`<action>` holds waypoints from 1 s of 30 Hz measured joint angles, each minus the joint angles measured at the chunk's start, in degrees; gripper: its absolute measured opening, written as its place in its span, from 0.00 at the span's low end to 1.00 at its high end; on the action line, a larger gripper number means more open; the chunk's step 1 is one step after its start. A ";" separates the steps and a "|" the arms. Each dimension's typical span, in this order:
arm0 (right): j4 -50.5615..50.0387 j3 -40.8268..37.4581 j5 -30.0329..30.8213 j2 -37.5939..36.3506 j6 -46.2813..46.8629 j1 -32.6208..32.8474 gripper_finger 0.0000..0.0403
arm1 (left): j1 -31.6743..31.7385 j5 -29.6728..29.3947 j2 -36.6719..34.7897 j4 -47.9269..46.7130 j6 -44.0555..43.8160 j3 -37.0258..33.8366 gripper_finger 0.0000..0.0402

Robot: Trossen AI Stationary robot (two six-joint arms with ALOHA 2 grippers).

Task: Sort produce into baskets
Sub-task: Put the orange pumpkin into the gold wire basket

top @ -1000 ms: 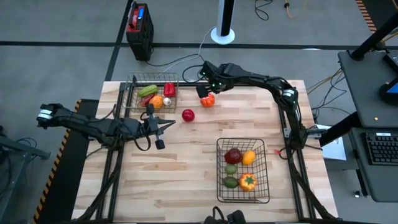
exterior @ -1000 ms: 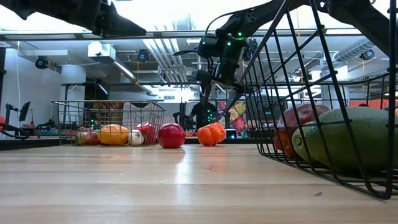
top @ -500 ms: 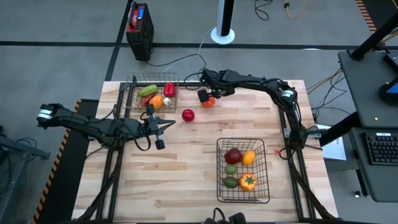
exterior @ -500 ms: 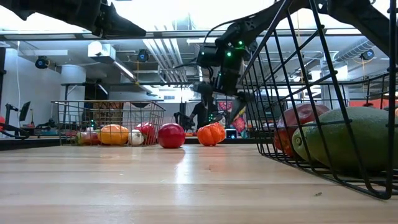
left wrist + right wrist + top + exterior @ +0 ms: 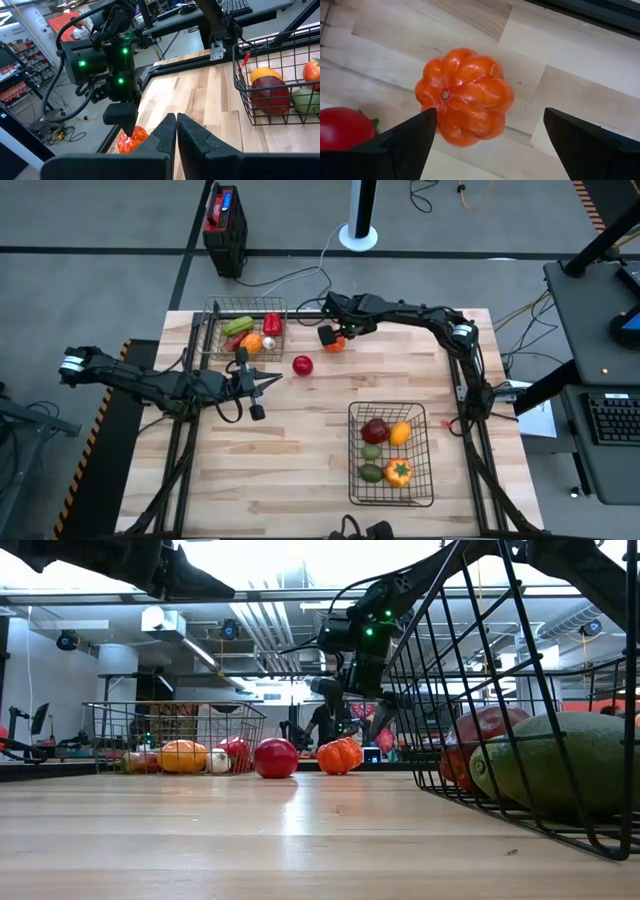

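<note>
Orange ribbed tomato (image 5: 465, 96) sits on the bare desk (image 5: 300, 450) near the far edge, and the right gripper (image 5: 331, 338) hangs directly over it, jaws spread wide on either side, not touching, nothing held. Just beside it, nearer the middle, lies a red tomato (image 5: 302, 365), also loose on the desk. So two pieces look left to sort. The smaller basket (image 5: 221, 315) at the far left corner already holds several pieces: green, red, orange and the white garlic. The larger basket (image 5: 357, 480) near the front holds five or so. The left gripper (image 5: 272, 381) waits beside the smaller basket, jaws clenched, empty.
</note>
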 joint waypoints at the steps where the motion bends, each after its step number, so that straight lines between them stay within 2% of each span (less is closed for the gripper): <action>1: 0.00 -0.04 0.02 0.00 -0.23 0.07 0.89 | 0.00 -0.02 0.00 0.00 -0.02 0.00 0.00; 12: 3.17 -1.55 -0.05 0.00 0.02 0.54 0.87 | 0.00 0.00 0.00 0.00 0.00 0.00 0.00; 30: 5.81 -4.30 -1.96 0.00 -0.62 0.67 0.63 | 0.00 0.00 0.00 0.00 0.00 -0.02 0.00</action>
